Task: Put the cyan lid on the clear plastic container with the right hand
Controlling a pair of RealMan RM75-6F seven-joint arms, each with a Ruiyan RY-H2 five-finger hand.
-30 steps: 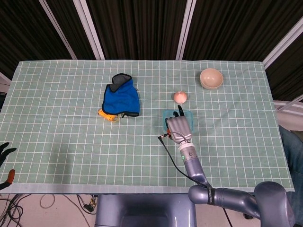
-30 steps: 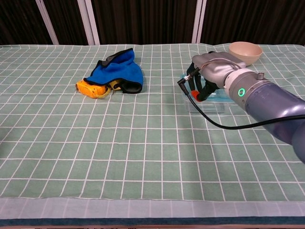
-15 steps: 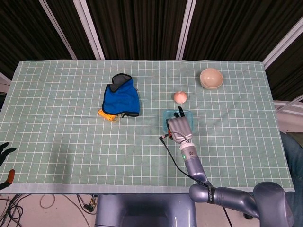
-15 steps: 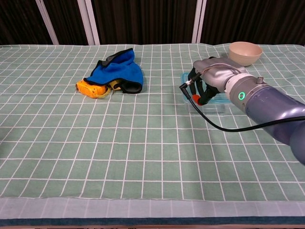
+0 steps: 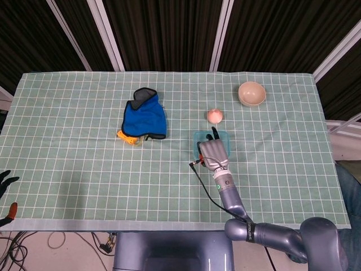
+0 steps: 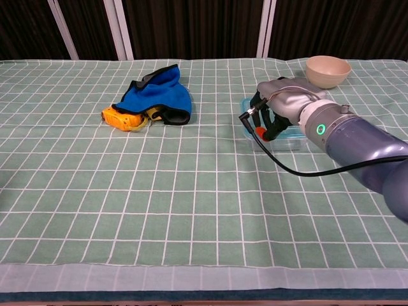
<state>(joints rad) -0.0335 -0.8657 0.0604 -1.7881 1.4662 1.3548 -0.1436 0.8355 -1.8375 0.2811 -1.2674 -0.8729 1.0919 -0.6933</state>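
Observation:
The cyan lid (image 5: 223, 135) (image 6: 246, 104) lies on top of the clear plastic container (image 6: 281, 142) right of the table's middle. My right hand (image 5: 213, 151) (image 6: 281, 101) sits over the lid, its fingers curled down around it and holding it, so most of the lid is hidden. From above the container is covered by the lid and the hand. A black cable with a dark plug hangs from the hand's near side. Only the dark tips of my left hand (image 5: 5, 182) show, spread apart with nothing in them, at the left edge of the head view, off the table.
A blue cloth (image 5: 145, 116) (image 6: 155, 94) lies on a yellow object (image 5: 127, 137) (image 6: 123, 118) left of centre. A pink ball (image 5: 215, 115) sits just behind the container, with a beige bowl (image 5: 251, 93) (image 6: 327, 70) at the far right.
The right hand has come down with the lid: a second ago the lid hung tilted above the container, and now it lies flat on it. The left hand has not moved.

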